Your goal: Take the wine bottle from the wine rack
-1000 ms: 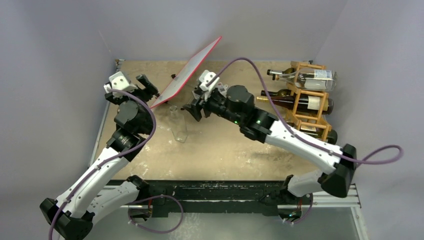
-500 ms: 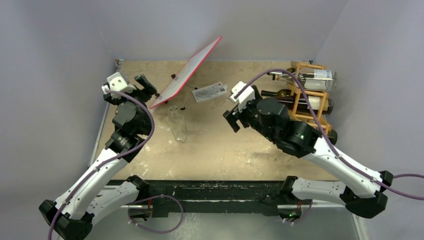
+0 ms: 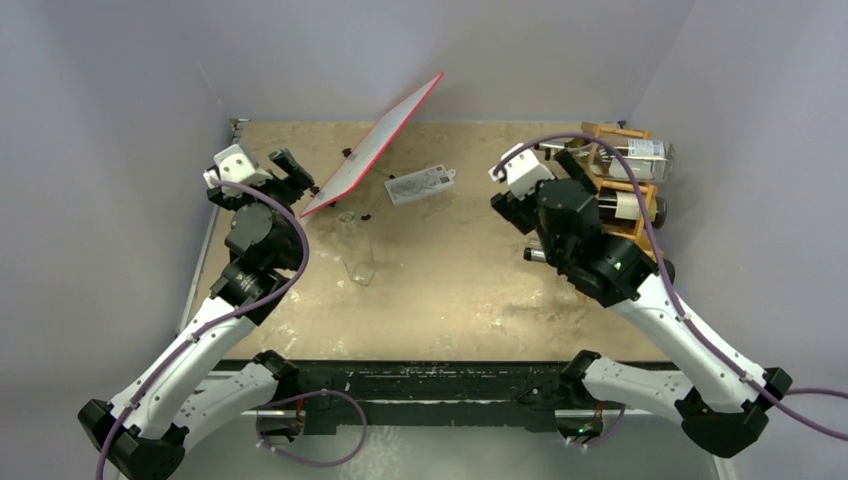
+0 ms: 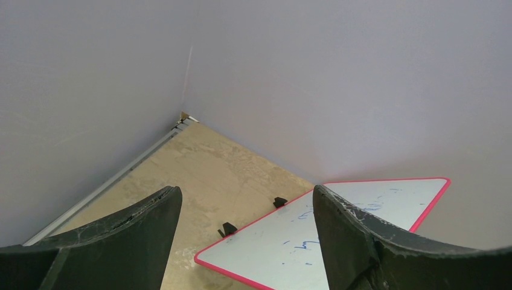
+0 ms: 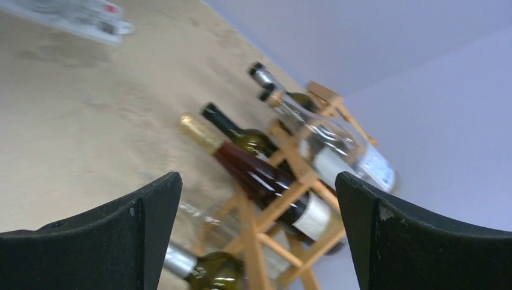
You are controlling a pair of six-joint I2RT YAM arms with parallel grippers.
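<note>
The right claw is spread wide and empty, its 2 dark fingers framing the wine rack, which stands straight ahead of it and apart from it, at the right edge of the tan surface. The bottles lie on their sides in the rack with their necks pointing back toward this claw.

Dead ahead, between the fingers, is the gold-capped wine bottle, dark red with a white label. The black-capped bottle lies just beyond it. Higher on the rack and further ahead lies the clear bottle, also white-labelled, with 1 more neck showing beside it. Lowest and closest to the claw, by its left finger, is the silver-capped bottle. No finger touches any bottle or bar.

The left claw is also spread and holds nothing. Ahead of it and slightly to its right leans the red-edged whiteboard, tilted, blue scribbles on its face, with 2 small black clips at its lower edge near the fingertips.

From above, a clear glass lies on its side to the right of the left claw and nearer the arm bases. A flat packet rests between the 2 claws, well apart from the right one.
</note>
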